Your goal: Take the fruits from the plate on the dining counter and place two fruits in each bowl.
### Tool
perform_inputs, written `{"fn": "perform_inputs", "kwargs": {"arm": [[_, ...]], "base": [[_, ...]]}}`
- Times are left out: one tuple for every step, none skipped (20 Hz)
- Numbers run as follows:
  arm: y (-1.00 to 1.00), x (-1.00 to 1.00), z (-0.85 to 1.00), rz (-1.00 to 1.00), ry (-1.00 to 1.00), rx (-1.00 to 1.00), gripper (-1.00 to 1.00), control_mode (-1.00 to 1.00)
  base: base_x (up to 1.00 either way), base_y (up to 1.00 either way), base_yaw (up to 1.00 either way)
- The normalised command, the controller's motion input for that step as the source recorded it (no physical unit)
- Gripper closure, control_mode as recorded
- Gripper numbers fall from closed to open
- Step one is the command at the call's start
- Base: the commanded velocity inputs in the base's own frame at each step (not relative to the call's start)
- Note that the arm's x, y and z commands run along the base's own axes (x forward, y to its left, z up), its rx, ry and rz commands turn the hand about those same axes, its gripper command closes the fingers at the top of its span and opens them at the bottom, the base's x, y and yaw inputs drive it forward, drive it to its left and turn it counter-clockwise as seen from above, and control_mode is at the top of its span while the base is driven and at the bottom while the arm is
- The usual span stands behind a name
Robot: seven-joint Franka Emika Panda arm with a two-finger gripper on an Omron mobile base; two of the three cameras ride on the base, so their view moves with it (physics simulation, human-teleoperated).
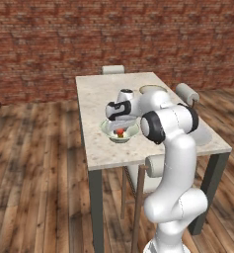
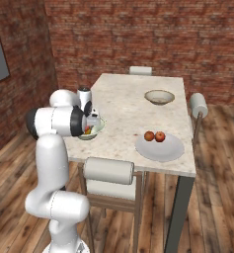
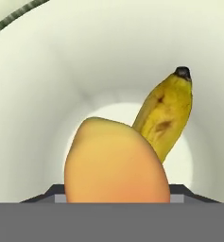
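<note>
My gripper [image 1: 119, 126] reaches down into the pale green-white bowl [image 1: 108, 133] near the left edge of the dining counter [image 1: 98, 94]. It is shut on a round orange-red fruit [image 3: 116, 163], which hides the fingertips in the hand view. A yellow banana [image 3: 168, 116] lies on the white bowl floor [image 3: 85, 56] just behind that fruit. The arm covers part of this bowl [image 2: 99, 126] in the right base view. Two red apples [image 2: 149, 136] [image 2: 160, 136] rest on the flat grey-white plate [image 2: 160, 150] near the counter's front right. The tan-brown bowl [image 2: 159, 97] stands farther back on the right.
Chairs stand around the counter: one at the near side [image 2: 108, 170], one at the right side [image 2: 199, 105], one at the far end [image 2: 139, 70]. A brick wall runs behind. The stone top [image 2: 123, 99] between bowls and plate is bare.
</note>
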Motion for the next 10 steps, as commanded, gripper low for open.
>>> {"fn": "perform_inputs", "kwargs": {"arm": [[0.0,0.2,-0.01,0.0,-0.02,0.0,1.0,-1.0],[0.0,0.13,-0.12,0.0,-0.01,0.0,1.0,-1.0],[0.0,0.1,-0.21,0.0,-0.01,0.0,1.0,-1.0],[0.0,0.09,-0.25,0.0,-0.01,0.0,1.0,-1.0],[0.0,0.1,-0.29,0.0,0.0,0.0,1.0,-1.0],[0.0,0.1,-0.31,0.0,0.0,0.0,-1.0,-1.0],[0.0,0.1,-0.26,0.0,0.0,0.0,-1.0,-1.0],[0.0,0.04,-0.14,0.0,0.0,0.0,-1.0,-1.0],[0.0,0.0,0.0,0.0,-0.01,0.0,-1.0,-1.0],[0.0,0.0,0.0,0.0,0.0,0.0,-1.0,-1.0]], "base": [[0.0,0.0,0.0],[0.0,0.0,0.0],[0.0,0.0,0.0],[0.0,0.0,0.0],[0.0,0.0,0.0],[0.0,0.0,0.0],[0.0,0.0,0.0],[0.0,0.0,0.0],[0.0,0.0,0.0],[0.0,0.0,0.0]]}}
